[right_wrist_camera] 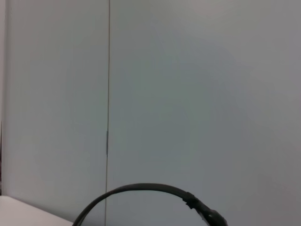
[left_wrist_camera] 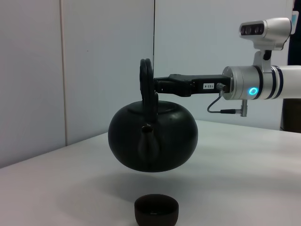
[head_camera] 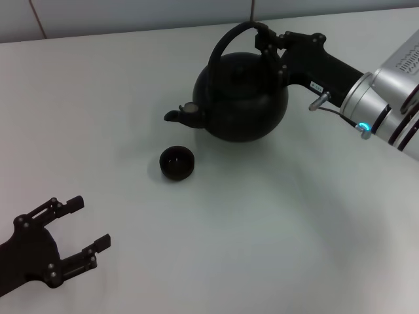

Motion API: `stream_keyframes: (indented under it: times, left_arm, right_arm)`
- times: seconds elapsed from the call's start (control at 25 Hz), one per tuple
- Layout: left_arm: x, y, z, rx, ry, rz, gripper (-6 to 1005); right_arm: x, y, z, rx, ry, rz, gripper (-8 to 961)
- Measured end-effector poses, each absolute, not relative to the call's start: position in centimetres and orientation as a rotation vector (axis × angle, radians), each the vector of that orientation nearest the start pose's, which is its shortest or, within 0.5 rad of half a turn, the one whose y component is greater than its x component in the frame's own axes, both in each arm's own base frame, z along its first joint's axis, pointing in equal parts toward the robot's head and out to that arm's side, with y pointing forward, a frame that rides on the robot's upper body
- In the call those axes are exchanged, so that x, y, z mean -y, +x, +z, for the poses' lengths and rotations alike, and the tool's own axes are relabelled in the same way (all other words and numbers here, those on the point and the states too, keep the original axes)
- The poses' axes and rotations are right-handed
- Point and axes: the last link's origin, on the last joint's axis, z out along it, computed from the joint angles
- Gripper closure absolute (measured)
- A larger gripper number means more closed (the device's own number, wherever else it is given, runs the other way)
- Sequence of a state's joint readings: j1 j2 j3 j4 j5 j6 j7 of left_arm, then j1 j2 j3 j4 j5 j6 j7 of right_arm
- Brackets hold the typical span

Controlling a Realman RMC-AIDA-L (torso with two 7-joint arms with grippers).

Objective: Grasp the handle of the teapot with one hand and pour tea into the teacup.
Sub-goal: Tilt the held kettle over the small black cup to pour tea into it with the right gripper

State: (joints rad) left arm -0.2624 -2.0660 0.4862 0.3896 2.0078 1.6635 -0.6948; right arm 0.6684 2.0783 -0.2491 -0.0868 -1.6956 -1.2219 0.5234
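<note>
Right pincer [head_camera: 267, 40] clenched on handle [head_camera: 226, 40], pot [head_camera: 241, 98] held clear of the counter [head_camera: 262, 229], spout just short of cup [head_camera: 177, 162]. Shift spout over the cup first, then tip slowly. Left pincer [head_camera: 88, 226] released, parked near.

The right gripper [head_camera: 267, 40] is matte black with a small white label, on a silver ribbed wrist with a glowing blue ring and grey cable. The left gripper [head_camera: 82, 226] is black, screw-studded.
</note>
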Motion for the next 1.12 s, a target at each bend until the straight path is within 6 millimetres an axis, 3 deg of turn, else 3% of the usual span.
stream_keyframes:
  times: [0.68, 1.12]
  left_arm:
    - [-21.9, -34.0, -1.6, 0.347, -2.533, -0.767, 198]
    - [-22.2, -33.9, -1.6, 0.343, -2.526, -0.77, 198]
  right_arm:
    - [-37.9, 25.1, -3.1, 0.09, -2.186, 0.625, 867]
    - [-38.4, 24.4, -3.0, 0.233, -2.175, 0.57, 867]
